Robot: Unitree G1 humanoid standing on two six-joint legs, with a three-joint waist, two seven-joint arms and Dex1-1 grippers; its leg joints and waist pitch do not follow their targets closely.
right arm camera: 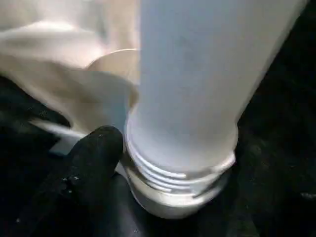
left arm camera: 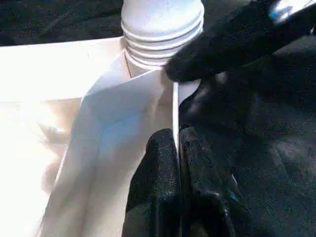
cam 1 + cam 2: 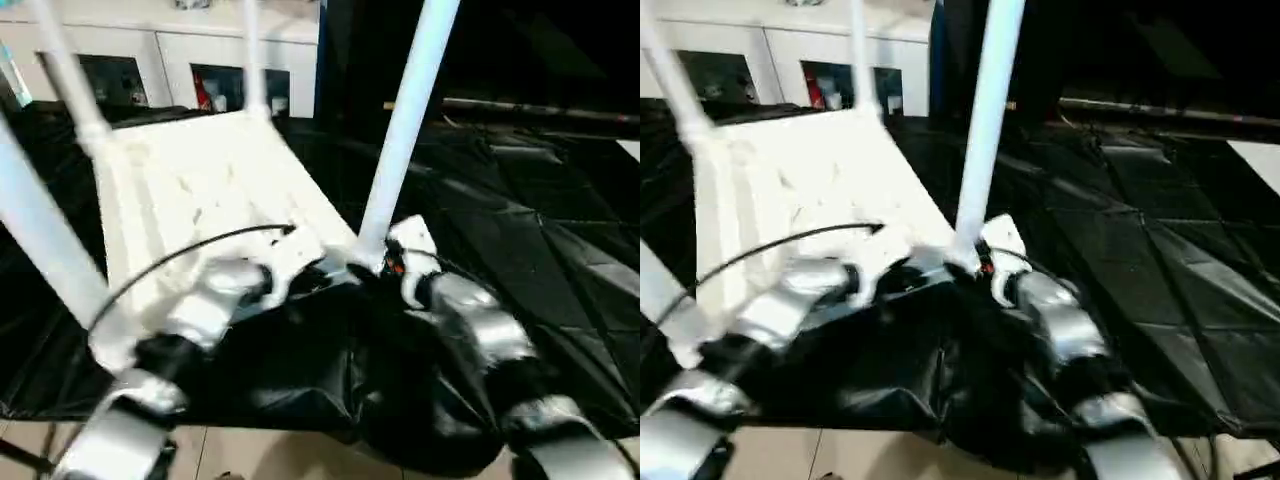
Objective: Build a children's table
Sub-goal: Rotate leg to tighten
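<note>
Tabletop lies underside up on the black sheet, ribbed face to you, four legs standing in its corner sockets. Your left gripper pinches the tabletop's thin rim wall, one black finger on each side, jaws nearly closed on it. Just past those fingertips sits the near right leg, its threaded base showing ridges above the socket. Your right gripper is at that same leg's base; one black finger touches the socket collar beside the threads, the other is hidden, and the jaws are about half open. Near left leg rises beside your left forearm. White cabinet with glass doors stands behind the tabletop
</note>
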